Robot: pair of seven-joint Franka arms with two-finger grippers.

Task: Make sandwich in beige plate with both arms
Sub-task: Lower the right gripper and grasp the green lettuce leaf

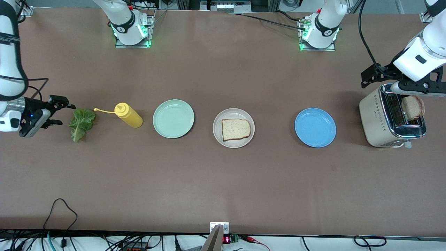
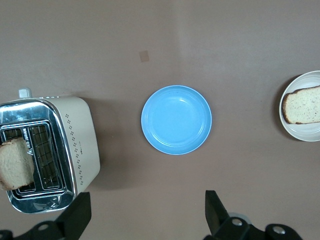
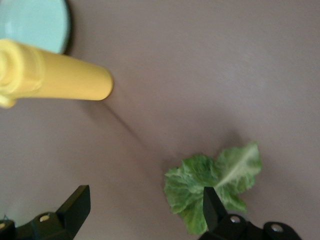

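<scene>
beige plate (image 1: 218, 137): round, porous bread | lettuce (image 1: 81, 124): crinkly, seemingly limp

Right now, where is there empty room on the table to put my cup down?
The wide bare strip of table nearer the front camera than the row of things is free, and so is the bare strip between the row and the arm bases. The gap between the beige plate and blue plate works too. It is crowded between the lettuce, mustard bottle and green plate.

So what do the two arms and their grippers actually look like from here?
Both arms are white and jointed with black bands, on bases lit green. The left gripper and the right gripper are black two-finger types; the right one's wrist shows a small blue light. Black cables trail along both arms.
</scene>
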